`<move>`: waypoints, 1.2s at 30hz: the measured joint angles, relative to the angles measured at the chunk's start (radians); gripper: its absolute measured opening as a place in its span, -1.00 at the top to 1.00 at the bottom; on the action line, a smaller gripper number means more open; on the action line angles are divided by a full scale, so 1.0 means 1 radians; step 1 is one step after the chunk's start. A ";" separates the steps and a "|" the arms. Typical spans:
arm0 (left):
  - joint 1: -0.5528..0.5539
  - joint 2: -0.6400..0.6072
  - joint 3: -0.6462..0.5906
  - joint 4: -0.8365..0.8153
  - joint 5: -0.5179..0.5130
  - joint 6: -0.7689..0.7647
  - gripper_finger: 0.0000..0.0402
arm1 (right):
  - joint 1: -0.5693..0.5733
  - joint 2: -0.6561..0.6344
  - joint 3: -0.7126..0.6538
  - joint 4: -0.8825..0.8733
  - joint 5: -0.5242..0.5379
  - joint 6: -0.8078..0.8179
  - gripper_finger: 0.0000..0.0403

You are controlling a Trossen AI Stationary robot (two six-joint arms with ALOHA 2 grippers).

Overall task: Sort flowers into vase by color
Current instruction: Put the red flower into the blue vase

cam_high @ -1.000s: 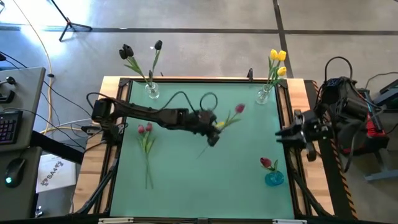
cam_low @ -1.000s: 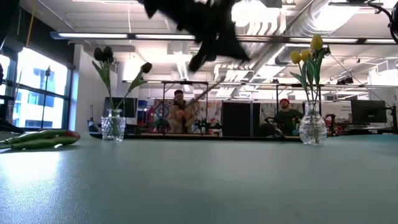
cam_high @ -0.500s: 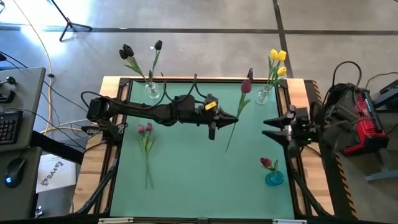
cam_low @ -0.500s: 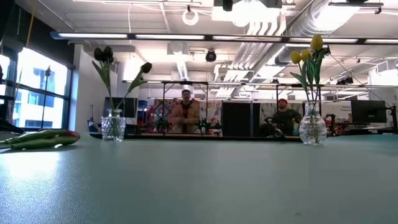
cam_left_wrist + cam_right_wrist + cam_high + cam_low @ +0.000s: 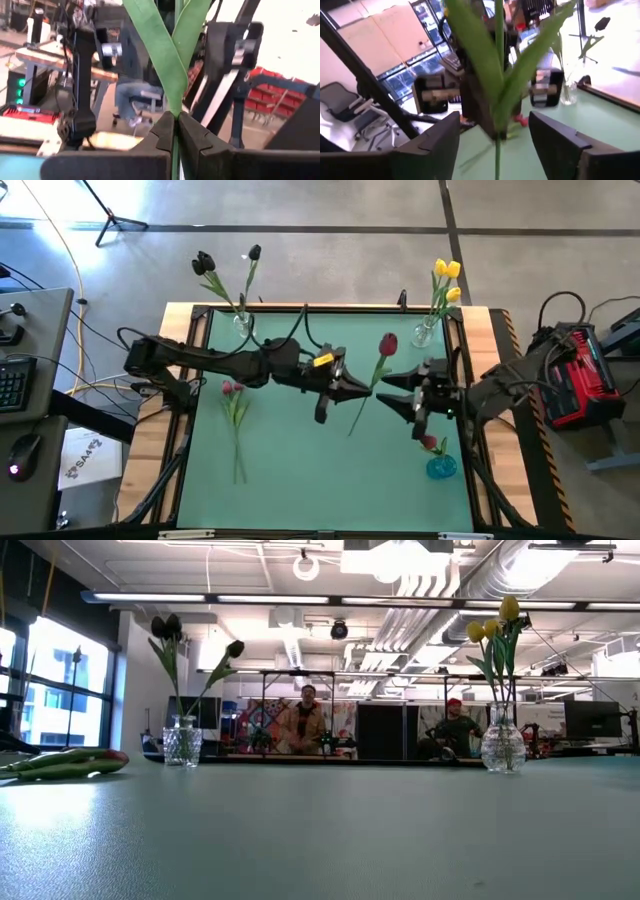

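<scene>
A red tulip (image 5: 387, 343) hangs in the air above the middle of the green surface (image 5: 300, 460), its stem slanting down and its head towards the far edge. The left gripper (image 5: 345, 387) holds it, its jaws pressed together on the stem just below where two green leaves (image 5: 167, 55) fork, as the left wrist view shows. The right gripper (image 5: 400, 392) faces it from the other side, jaws spread wide, one to each side of the stem and leaves without touching them; in the right wrist view the stem (image 5: 498, 150) runs down between the two dark fingers (image 5: 432, 142).

Two more red tulips (image 5: 233, 390) lie flat on the surface near its left edge, heads towards the far side; the low view shows them (image 5: 65, 762) as a low bundle at the left. Near the right front corner stands a blue vase (image 5: 441, 468) with one red tulip (image 5: 430, 443) in it. At the far left corner a clear glass vase (image 5: 244, 326) holds three black tulips (image 5: 204, 262), and at the far right corner another clear vase (image 5: 424, 334) holds yellow tulips (image 5: 446, 272). In the low view both glass vases stand upright at the far edge, the black flowers (image 5: 165, 628) on the left and the yellow ones (image 5: 509, 608) on the right.

Beyond the surface, two people (image 5: 308, 725) sit in the room behind.
</scene>
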State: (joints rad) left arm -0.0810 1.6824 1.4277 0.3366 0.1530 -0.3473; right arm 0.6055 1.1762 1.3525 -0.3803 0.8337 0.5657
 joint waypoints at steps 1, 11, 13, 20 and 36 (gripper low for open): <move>-0.004 -0.005 0.000 -0.021 0.001 0.008 1.00 | -0.007 0.007 0.000 0.027 -0.002 -0.018 -0.08; -0.019 -0.007 0.000 -0.027 0.102 0.011 1.00 | -0.074 0.045 0.000 0.152 -0.049 -0.090 0.23; -0.019 -0.007 0.000 -0.028 0.107 0.011 1.00 | -0.094 0.049 0.000 0.148 -0.087 -0.072 0.31; -0.008 -0.007 0.000 -0.070 0.099 -0.011 1.00 | -0.116 0.053 0.000 0.095 -0.156 -0.043 0.87; 0.055 -0.008 0.000 -0.360 -0.018 0.001 0.46 | -0.066 -0.100 0.000 -0.304 -0.076 0.117 0.99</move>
State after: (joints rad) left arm -0.0255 1.6745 1.4277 -0.0231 0.1352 -0.3466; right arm 0.5398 1.0757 1.3525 -0.6840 0.7580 0.6824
